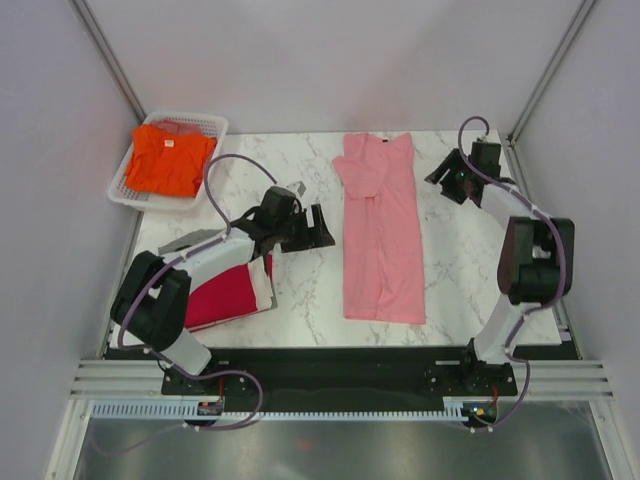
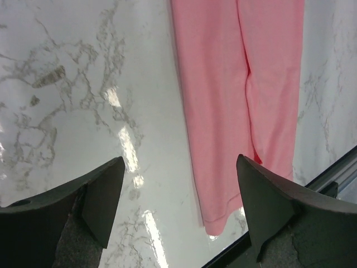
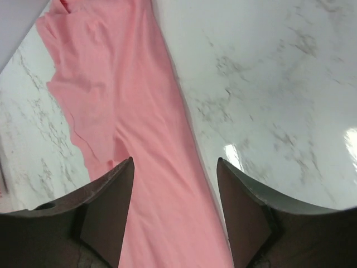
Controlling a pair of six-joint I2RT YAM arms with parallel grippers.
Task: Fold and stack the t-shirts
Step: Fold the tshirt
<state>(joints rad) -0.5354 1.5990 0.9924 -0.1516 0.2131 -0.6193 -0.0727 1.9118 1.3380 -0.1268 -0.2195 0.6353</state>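
Observation:
A light pink t-shirt [image 1: 381,232] lies folded into a long strip in the middle of the table, collar at the far end. It shows in the left wrist view [image 2: 240,95] and the right wrist view [image 3: 122,111]. A folded crimson t-shirt [image 1: 222,294] with white and grey fabric beside it lies at the near left, partly under the left arm. An orange t-shirt [image 1: 170,160] lies in the basket. My left gripper [image 1: 322,228] is open and empty, just left of the pink strip. My right gripper [image 1: 447,178] is open and empty, right of the strip's far end.
A white mesh basket [image 1: 205,124] stands at the far left corner. A black strip [image 1: 340,362] runs along the table's near edge. White marble tabletop [image 1: 455,260] shows on both sides of the pink shirt.

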